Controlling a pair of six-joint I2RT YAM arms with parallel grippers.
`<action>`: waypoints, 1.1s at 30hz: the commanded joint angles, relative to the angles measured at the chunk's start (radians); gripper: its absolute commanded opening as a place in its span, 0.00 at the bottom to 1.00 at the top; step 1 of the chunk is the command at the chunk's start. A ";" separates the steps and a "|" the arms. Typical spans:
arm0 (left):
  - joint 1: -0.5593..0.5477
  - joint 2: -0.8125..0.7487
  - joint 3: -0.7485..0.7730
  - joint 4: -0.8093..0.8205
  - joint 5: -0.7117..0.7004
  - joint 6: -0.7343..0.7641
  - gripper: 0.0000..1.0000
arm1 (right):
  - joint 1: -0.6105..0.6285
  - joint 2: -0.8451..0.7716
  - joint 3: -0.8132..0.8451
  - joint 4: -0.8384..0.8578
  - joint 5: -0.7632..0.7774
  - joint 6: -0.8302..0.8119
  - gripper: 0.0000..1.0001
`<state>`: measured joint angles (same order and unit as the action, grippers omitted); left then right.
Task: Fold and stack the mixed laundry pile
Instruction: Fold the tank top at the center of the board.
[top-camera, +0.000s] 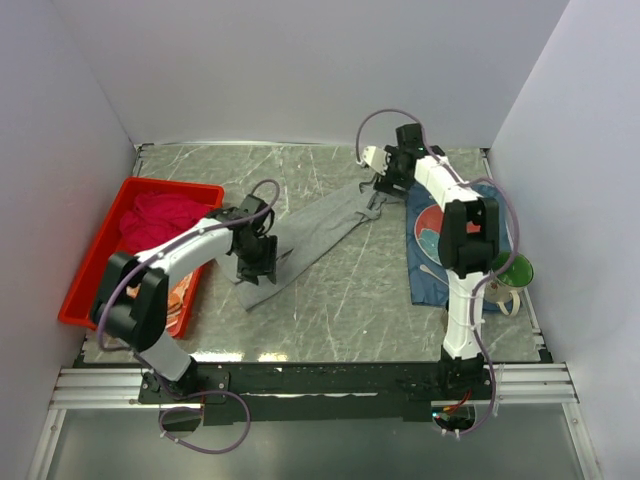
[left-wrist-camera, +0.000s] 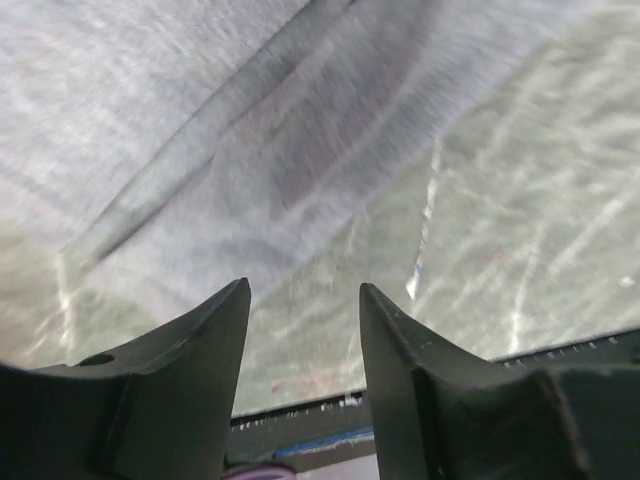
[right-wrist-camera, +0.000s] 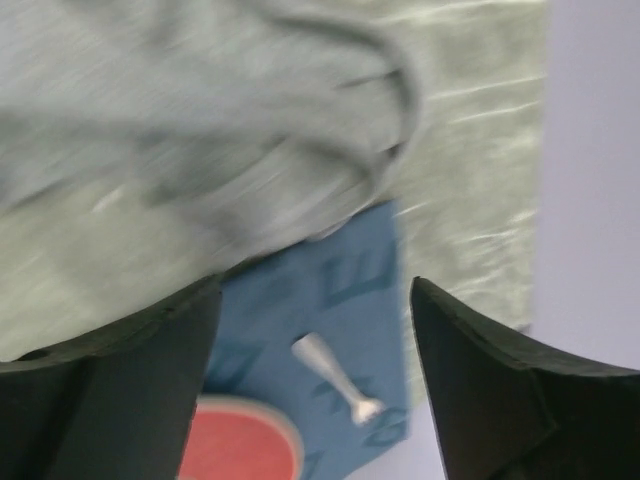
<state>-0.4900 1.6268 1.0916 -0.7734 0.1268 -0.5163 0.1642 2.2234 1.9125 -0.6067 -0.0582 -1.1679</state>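
A long grey garment (top-camera: 320, 225) lies stretched diagonally across the table's middle. My left gripper (top-camera: 265, 272) hovers over its near-left end, and in the left wrist view the left gripper (left-wrist-camera: 305, 290) is open with only bare table between the fingers and the grey garment (left-wrist-camera: 250, 130) just ahead. My right gripper (top-camera: 376, 196) is at the garment's far-right end. The right wrist view shows the right gripper (right-wrist-camera: 315, 285) open and empty, above the edge of the grey garment (right-wrist-camera: 200, 130). A crimson shirt (top-camera: 160, 215) and an orange-and-white patterned cloth (top-camera: 185, 290) lie in the red tray (top-camera: 85, 275).
A dark blue placemat (top-camera: 428, 275) lies at the right with a red-and-teal plate (top-camera: 435, 222) on it and a green cup (top-camera: 515, 270) beside it. The right wrist view shows the placemat (right-wrist-camera: 350, 290), a silver utensil (right-wrist-camera: 335, 375) and the plate (right-wrist-camera: 240, 445). White walls enclose the table.
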 joint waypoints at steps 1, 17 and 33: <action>0.031 -0.108 0.057 -0.070 -0.033 0.044 0.56 | -0.002 -0.206 -0.058 -0.225 -0.271 -0.033 0.87; 0.091 -0.165 -0.107 0.037 0.010 -0.022 0.61 | 0.117 0.050 0.218 -0.314 -0.373 0.076 0.73; 0.091 -0.105 -0.174 0.042 0.007 -0.011 0.59 | 0.116 0.117 0.180 -0.352 -0.331 0.125 0.65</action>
<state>-0.3969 1.5074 0.9352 -0.7609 0.1181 -0.5201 0.2752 2.3260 2.0865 -0.9306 -0.3958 -1.0653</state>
